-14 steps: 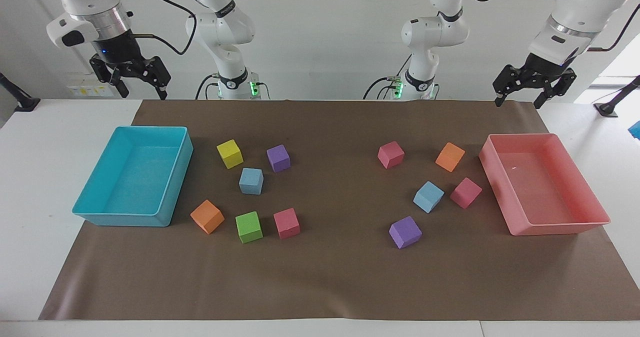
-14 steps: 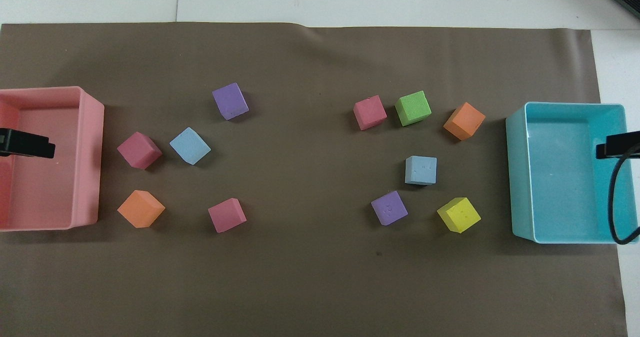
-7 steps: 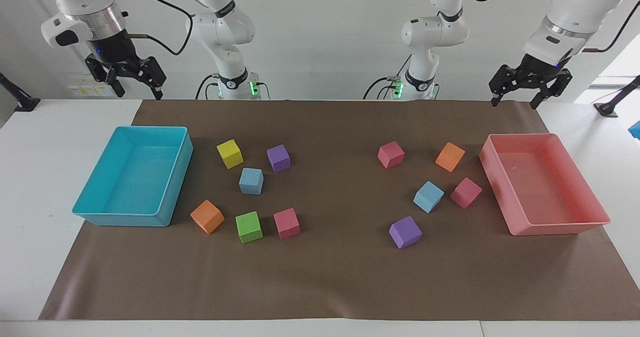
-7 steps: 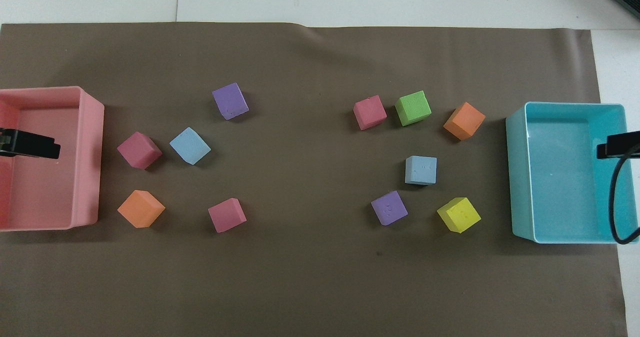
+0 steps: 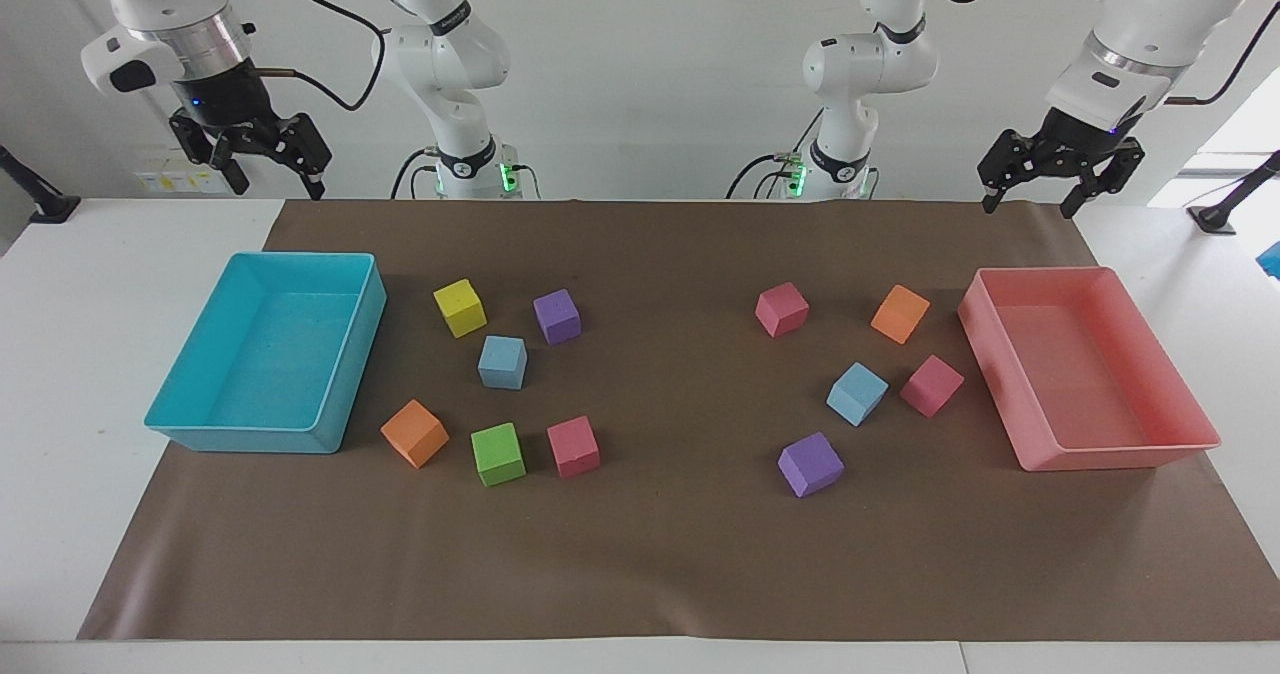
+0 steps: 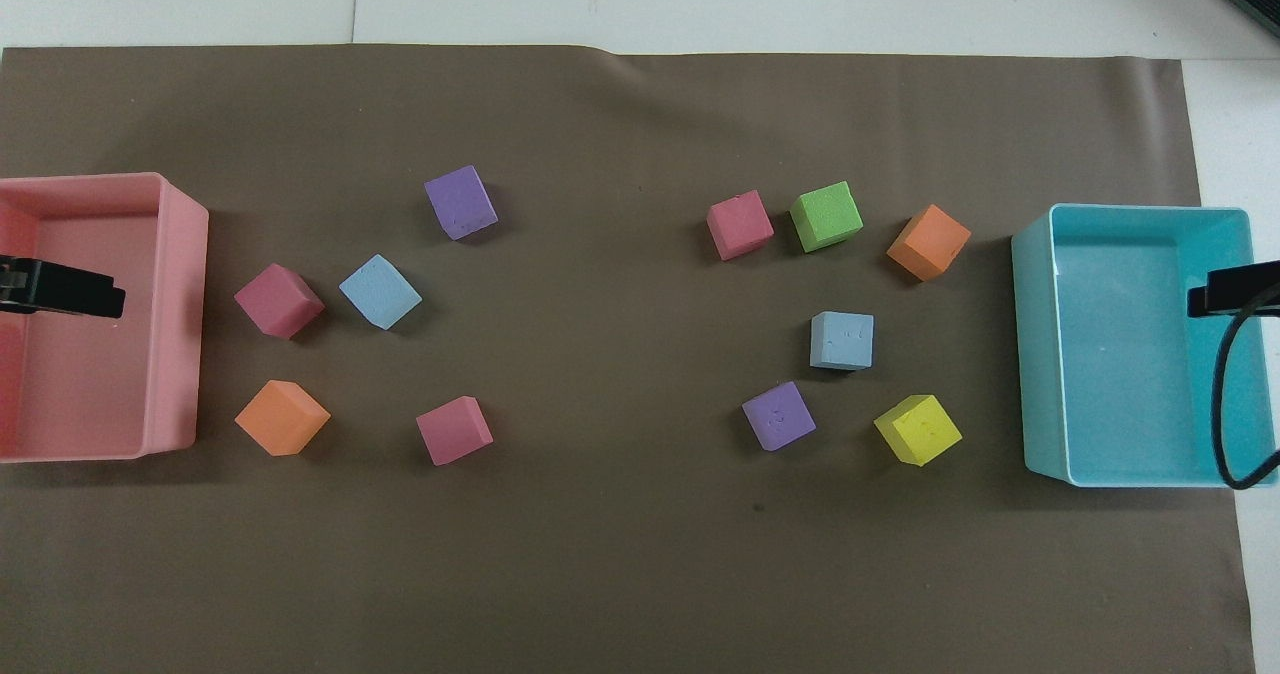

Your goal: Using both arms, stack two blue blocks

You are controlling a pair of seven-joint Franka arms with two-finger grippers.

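Now the 2 blue blocks lie apart on the brown mat [image 5: 660, 554], one blue block [image 5: 502, 362] near the turquoise tray [image 5: 350, 374] and the other blue block [image 5: 857, 393] near the pink tray [image 5: 990, 374], while the left gripper [image 5: 1033, 192] and the right gripper [image 5: 268, 180] hang open and empty, high over their trays.

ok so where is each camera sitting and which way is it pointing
Facing view: high across the table, looking back at the robots; both arms show in part, the left claw raised by the pink tray, the right claw raised by the turquoise tray.
Overhead view: high above the robots' end, looking forward and steeply down; only claw tips show at the side edges, over the trays.
Shared: the brown mat, both trays and all the cubes, including the two blue blocks, turned half a turn between views.
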